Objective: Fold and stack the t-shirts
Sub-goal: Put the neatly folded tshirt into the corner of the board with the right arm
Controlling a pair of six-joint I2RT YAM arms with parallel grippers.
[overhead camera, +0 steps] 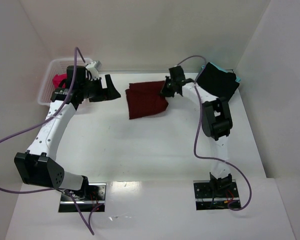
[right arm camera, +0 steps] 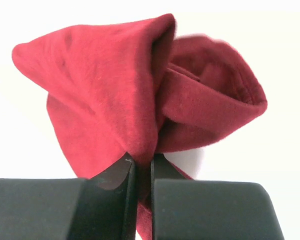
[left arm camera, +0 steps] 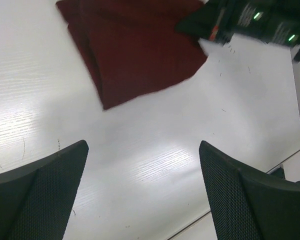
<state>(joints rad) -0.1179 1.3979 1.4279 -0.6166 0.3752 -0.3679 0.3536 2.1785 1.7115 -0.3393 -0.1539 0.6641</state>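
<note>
The right end effector (right arm camera: 140, 162) is clenched on a bunched edge of the dark maroon soft cloth t-shirt (overhead camera: 146, 100).
The shirt lies folded on the white desk (overhead camera: 140, 150), far middle, between the arms. The left end effector (left arm camera: 142, 150) is released, jaws wide, just left of it. The danger, I think: only one edge is pinched, so a pull may drag the fold open or the cloth may slip out.

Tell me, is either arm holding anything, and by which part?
The right fingers pinch the dark maroon t-shirt by a bunched fold at its edge nearest that arm. The left fingers are open, holding nothing.
</note>
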